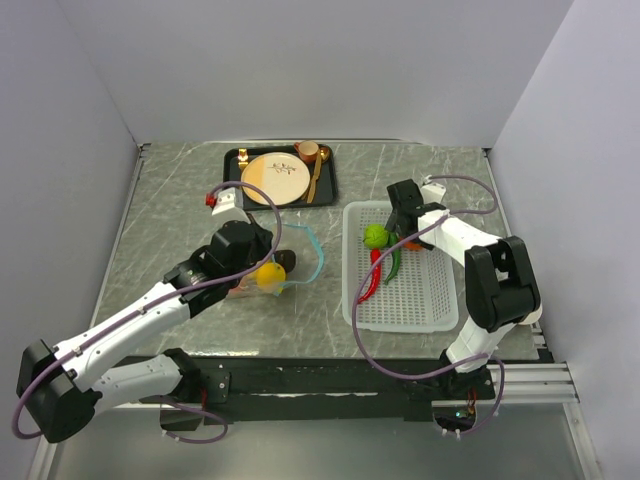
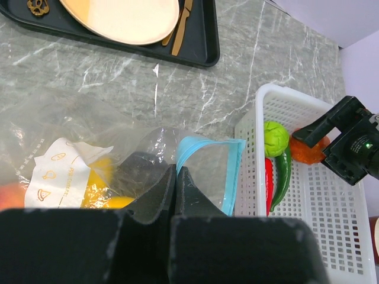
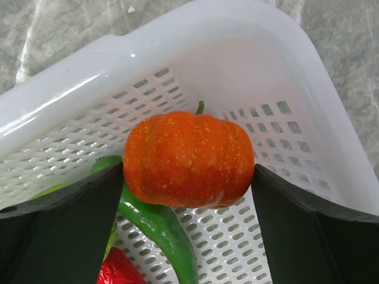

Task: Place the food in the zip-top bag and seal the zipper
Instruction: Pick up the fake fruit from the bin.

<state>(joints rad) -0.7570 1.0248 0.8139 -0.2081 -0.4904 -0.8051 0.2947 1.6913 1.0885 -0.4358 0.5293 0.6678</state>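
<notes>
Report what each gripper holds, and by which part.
Left gripper pinches the zip-top bag by the blue zipper edge at its mouth. Right gripper: fingers flank the orange toy fruit at its sides in the basket; grip cannot be told.

One bag (image 2: pixel 207 171), one basket (image 2: pixel 331 236), one cabbage (image 2: pixel 274 137), one pumpkin (image 3: pixel 188 160), two chilies (image 2: pixel 269 186)

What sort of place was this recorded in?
Probably a lab robot cell, not a real kitchen: plain white walls around a marble-look table, toy food in a white basket, a plate on a black tray.
</notes>
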